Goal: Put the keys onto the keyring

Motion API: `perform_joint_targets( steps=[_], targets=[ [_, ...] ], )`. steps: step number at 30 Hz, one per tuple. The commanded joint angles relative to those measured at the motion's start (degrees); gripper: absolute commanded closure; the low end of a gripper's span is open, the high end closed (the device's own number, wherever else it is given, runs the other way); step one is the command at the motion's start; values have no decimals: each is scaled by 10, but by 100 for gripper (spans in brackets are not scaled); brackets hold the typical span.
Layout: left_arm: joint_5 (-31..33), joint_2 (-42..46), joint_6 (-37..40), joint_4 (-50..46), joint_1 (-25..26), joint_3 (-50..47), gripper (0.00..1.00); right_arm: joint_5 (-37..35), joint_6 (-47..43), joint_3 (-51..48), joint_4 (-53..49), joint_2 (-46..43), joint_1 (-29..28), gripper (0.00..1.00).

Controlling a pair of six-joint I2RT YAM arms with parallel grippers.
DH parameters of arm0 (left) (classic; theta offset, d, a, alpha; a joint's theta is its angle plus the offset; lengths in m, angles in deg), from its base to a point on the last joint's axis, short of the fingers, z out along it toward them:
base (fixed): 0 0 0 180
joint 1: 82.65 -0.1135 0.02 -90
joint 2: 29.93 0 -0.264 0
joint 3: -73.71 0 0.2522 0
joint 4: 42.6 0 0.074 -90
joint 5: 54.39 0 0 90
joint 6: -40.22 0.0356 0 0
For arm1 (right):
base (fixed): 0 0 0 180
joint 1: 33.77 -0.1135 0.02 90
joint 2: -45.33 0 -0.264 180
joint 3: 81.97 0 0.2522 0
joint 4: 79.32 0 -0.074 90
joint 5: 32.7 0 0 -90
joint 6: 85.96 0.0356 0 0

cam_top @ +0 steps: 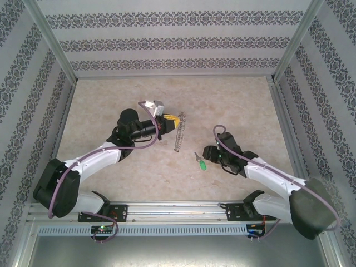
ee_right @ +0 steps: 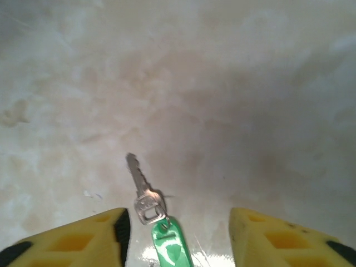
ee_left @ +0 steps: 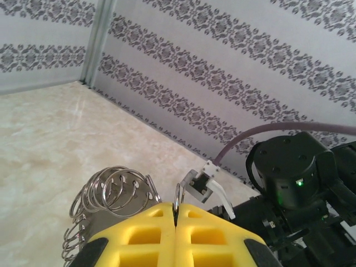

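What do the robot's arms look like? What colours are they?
The left arm and the right arm both have smooth white shells and chunky black joints. A thin purple cable loops along each one. The left tool and the right tool each have two blocky yellow fingers with hollow pockets and black edges.

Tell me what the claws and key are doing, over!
Left claw shut on the ring. Right claw open, above the key on the table. Nothing between ring and key.
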Motion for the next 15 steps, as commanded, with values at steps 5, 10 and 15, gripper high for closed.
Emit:
perform_joint_targets(
  steps=[5,10,15],
  targets=[
    [33,22,24,14,-1,-21,100,-58,23,46,-18,79,-36,59],
    [30,21,26,14,-4,-20,100,-30,16,16,35,77,-40,61],
    [21,16,21,24,-5,-20,100,-7,12,-1,68,82,-40,62]
  ],
)
